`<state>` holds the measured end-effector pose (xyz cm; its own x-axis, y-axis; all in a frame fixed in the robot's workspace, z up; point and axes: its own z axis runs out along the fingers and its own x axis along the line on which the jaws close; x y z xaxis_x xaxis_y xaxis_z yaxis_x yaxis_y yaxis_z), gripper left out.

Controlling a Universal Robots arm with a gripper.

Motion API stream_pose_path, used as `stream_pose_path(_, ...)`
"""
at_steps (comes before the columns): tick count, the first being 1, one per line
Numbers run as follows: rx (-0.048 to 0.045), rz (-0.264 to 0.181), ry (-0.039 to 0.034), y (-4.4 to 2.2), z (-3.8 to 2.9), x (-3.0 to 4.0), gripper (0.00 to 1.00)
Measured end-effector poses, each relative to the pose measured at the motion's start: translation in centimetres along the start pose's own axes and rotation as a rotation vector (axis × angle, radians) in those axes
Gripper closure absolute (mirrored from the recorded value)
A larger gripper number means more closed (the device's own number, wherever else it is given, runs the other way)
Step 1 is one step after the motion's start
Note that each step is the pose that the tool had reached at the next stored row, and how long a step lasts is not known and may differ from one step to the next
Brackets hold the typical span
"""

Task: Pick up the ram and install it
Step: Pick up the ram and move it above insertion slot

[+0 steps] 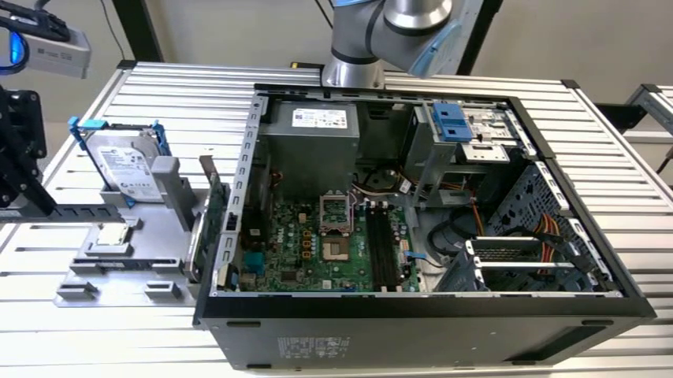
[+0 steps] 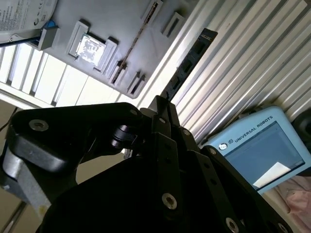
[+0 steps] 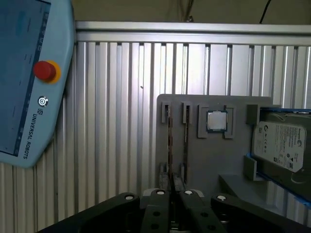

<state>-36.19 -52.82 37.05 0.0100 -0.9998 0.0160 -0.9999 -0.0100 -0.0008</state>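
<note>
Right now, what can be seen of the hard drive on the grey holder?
The hard drive is a silver, metal-looking slab with a white printed label on its face. A blue plastic carrier frames its edges. It stands on edge, leaning back, propped in the grey holder on the slatted table, at the exterior view's left of the open computer case. Only carrier and holder touch it.

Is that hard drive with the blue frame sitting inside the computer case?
No, in the exterior view the hard drive stands on the grey tray beside the computer case, outside it.
</note>
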Motion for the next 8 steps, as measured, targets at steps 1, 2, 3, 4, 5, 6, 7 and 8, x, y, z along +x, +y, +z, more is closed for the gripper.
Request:
stream_pose_path(1,0.0001,0.0,-0.0001,-0.02,-0.12,0.01,1.0)
stream_pose_path(2,0.0,0.0,0.0,-0.01,-0.25,0.01,1.0)
stream_pose_path(3,-0.0001,0.0,0.0,-0.02,-0.39,0.01,1.0)
stream_pose_path(4,0.0,0.0,0.0,0.0,-0.53,0.0,1.0)
stream_pose_path(5,0.0001,0.0,-0.0002,0.0,-0.68,0.0,1.0)
stream_pose_path(6,0.0,0.0,-0.0002,0.0,-0.82,-0.01,1.0)
stream_pose_path(7,0.0,0.0,-0.0002,0.0,-0.97,-0.01,1.0)
stream_pose_path(8,0.0,0.0,-0.0002,0.0,-1.1,-0.03,1.0)
